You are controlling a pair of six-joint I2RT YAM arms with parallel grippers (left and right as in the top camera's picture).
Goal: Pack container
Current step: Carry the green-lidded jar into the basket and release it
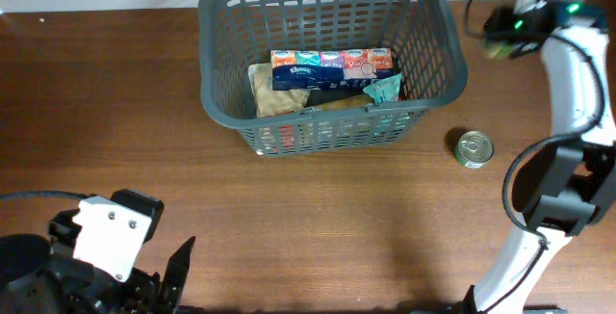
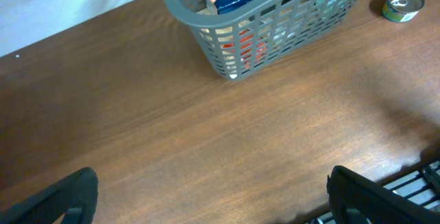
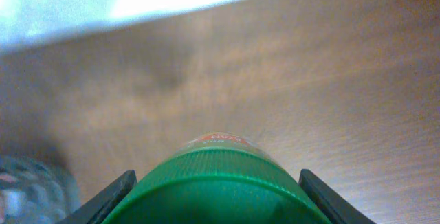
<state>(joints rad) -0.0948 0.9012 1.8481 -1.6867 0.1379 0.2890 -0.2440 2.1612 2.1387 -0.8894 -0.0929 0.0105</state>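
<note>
Basket (image 1: 318, 117) set at far middle of table (image 1: 144, 112), opening up, long axis left-right, part filled with boxes (image 1: 327, 66). Open wood left free in front and to left; can (image 1: 474, 147) near right front corner. Left gripper (image 2: 213, 203) spread wide, high at near-left edge. Right gripper (image 3: 214, 203) clamped on green-capped item (image 3: 216, 176), beyond basket's right end.

The brown wood-grain table (image 1: 318, 218) carries the dark grey lattice container (image 1: 327, 136), which stands upright toward the far middle, and a small round tin can (image 1: 474, 148), top up, near the container's front right corner but apart from it.
</note>
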